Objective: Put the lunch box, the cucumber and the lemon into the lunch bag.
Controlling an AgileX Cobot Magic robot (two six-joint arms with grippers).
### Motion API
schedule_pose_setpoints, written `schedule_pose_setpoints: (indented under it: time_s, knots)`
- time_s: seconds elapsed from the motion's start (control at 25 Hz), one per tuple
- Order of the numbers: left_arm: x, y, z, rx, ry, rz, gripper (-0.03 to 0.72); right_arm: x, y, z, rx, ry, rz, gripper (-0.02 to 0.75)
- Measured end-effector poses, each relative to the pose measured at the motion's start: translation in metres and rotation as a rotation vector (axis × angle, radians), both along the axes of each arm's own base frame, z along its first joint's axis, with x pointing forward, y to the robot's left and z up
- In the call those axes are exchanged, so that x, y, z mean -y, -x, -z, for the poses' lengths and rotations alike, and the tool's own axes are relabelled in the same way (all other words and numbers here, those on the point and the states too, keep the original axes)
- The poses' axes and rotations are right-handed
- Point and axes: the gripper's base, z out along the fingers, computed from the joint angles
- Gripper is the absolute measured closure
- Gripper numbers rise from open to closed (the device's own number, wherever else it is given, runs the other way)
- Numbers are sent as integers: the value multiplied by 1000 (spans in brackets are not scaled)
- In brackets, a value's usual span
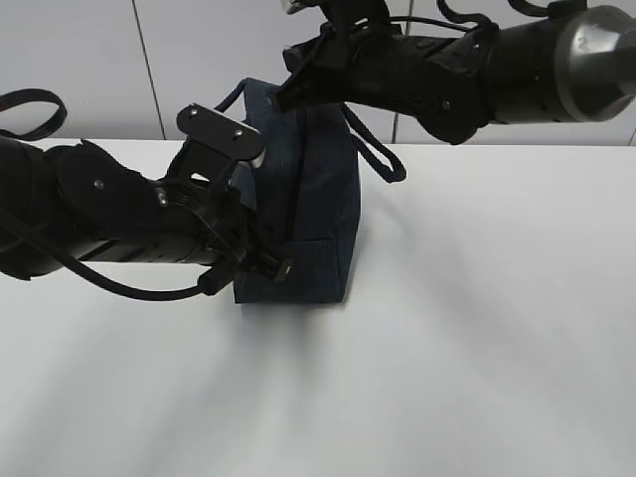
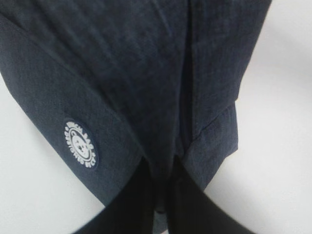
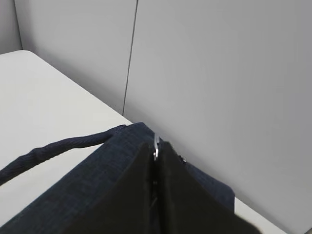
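Observation:
The dark navy lunch bag [image 1: 318,214] stands upright on the white table, its loop handles hanging at both sides. My left gripper [image 1: 270,260] is shut on the fabric at the bag's lower near corner; in the left wrist view the fingers [image 2: 141,195] pinch a fold beside the white round logo [image 2: 81,144]. My right gripper [image 1: 286,94] is at the bag's top far end, shut on the metal ring pull [image 3: 156,145] of the zipper. The lunch box, the cucumber and the lemon are out of view.
A grey panelled wall [image 1: 199,50] stands behind the table. The white tabletop [image 1: 477,348] stretches in front and to the right of the bag. A black cable loop [image 1: 30,109] hangs at the far left.

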Motion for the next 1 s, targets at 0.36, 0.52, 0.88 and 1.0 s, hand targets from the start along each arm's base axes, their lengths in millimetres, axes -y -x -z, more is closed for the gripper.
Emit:
schedule_pose_setpoints:
  time_s: [0.36,0.52,0.88,1.0]
  knots:
    - [1,1,0,3,0,2,687,-6,-21,5,8,-2,12,738]
    - [1,1,0,4,-1,3,687,-9,-35,8,-2,7,24,738]
    - [1,1,0,4,-1,3,688,-8,-59,12,-17,19,59,738]
    - [1,1,0,4,-1,3,688,-7,-65,11,-21,20,70,738]
